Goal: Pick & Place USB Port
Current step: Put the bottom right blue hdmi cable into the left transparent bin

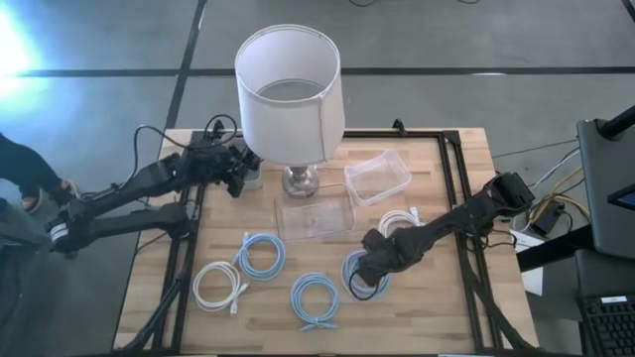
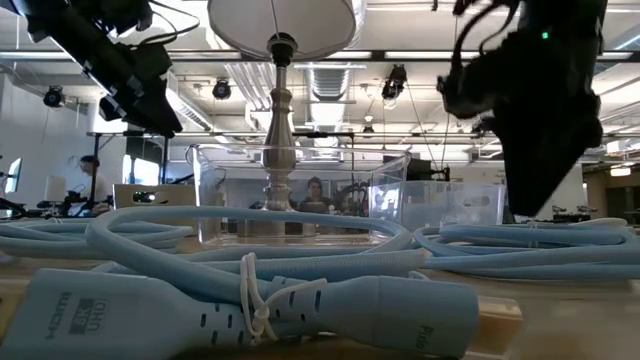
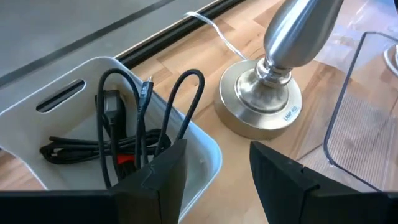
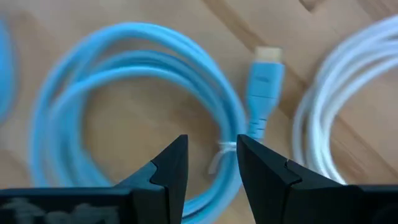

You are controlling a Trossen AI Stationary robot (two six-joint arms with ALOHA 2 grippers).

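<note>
Wooden bench (image 1: 446,297), lamp (image 1: 291,94) at its back centre as landmark. Right gripper (image 4: 210,163) low over blue coiled cable (image 4: 143,118) in front and right of lamp, jaws part open, empty, straddling tied strand. Left gripper (image 3: 214,177) left of lamp above white bin (image 3: 205,152) of black cables, jaws open, empty. Risk: jaws closing on single strand, coil slipping or snagging neighbouring white cable (image 4: 339,106).

Grey concrete floor (image 1: 119,89) spreads all around the wooden surface (image 1: 159,238), crossed by dark seams, with a bright patch of glare (image 1: 12,45) off its far left corner. Beyond the surface, the room opens up: exposed ceiling ducts (image 2: 330,75) and hanging lights (image 2: 398,80) overhead, and two people (image 2: 88,180) seated at desks far behind.
</note>
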